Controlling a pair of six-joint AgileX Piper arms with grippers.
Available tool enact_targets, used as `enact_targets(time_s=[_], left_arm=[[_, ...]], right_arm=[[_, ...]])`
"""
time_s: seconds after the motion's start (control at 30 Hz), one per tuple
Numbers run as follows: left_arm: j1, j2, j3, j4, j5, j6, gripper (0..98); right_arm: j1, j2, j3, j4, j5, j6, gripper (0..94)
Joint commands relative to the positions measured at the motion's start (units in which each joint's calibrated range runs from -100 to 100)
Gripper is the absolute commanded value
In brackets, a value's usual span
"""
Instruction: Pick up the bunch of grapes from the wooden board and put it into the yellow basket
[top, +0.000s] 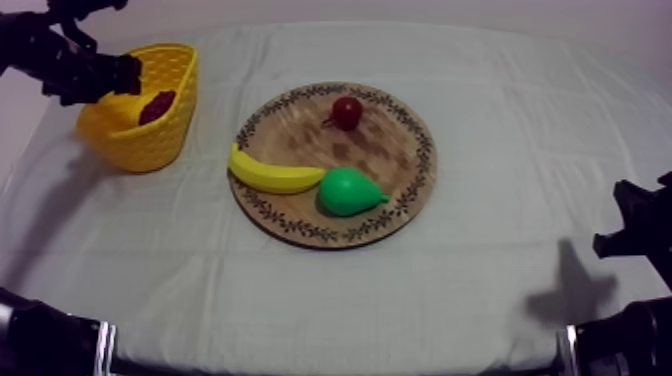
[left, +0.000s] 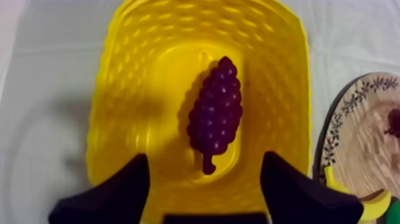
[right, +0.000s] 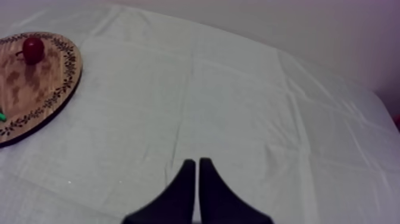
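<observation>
You have a table under a grey-white cloth (top: 480, 290), faintly creased. Nearest you, at the right side, the right gripper (right: 196, 170) sits low over bare cloth, its 2 black fingers pressed together in a narrow wedge with nothing between them. Beyond it, mid-table, the round wooden board (top: 390, 150) carries 3 toy fruits. A green pear (top: 348, 192) sits at its near rim, and a banana (top: 270, 175) touches the pear and lies across the board's left edge. A small red fruit (top: 347, 112) sits toward the far rim, apart from both. Farther back at the left stands the yellow basket (top: 150, 140). The bunch of grapes (left: 215, 113) lies on the basket's floor, stem toward the left gripper (left: 205, 179). That gripper hovers over the basket's rim with its 2 fingers spread wide, gripping nothing.
</observation>
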Motion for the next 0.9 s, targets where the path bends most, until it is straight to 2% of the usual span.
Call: enact_targets(time_s=[0.0,0.17,0.27,0.37,0.43,0.57,0.87], left_arm=[[-0.13,-5.06,5.34,-0.01,-1.83,0.16,60.0],[-0.67,-12.74,12.67,0.23,-3.08,0.24,45.7],[-0.71,-17.73,17.58,0.26,-3.27,0.28,32.3],[-0.78,-23.43,22.79,0.28,-3.36,0.05,14.2],[-0.89,-27.59,26.41,0.28,-3.39,-0.07,7.0],[-0.95,-36.48,33.0,0.3,-3.26,0.03,1.7],[-0.3,-56.64,44.11,1.74,-0.87,-1.61,0.1]], right_arm=[[0.0,-0.02,-0.01,0.0,-0.09,-0.01,0.5],[0.0,-0.02,-0.01,0.0,-0.09,-0.01,0.5],[0.0,-0.02,-0.01,0.0,-0.09,-0.01,0.5],[0.0,-0.02,-0.01,0.0,-0.09,-0.01,0.5],[0.0,-0.02,-0.01,0.0,-0.09,-0.01,0.5],[0.0,-0.02,-0.01,0.0,-0.09,-0.01,0.5],[0.0,-0.02,-0.01,0.0,-0.09,-0.02,0.5]])
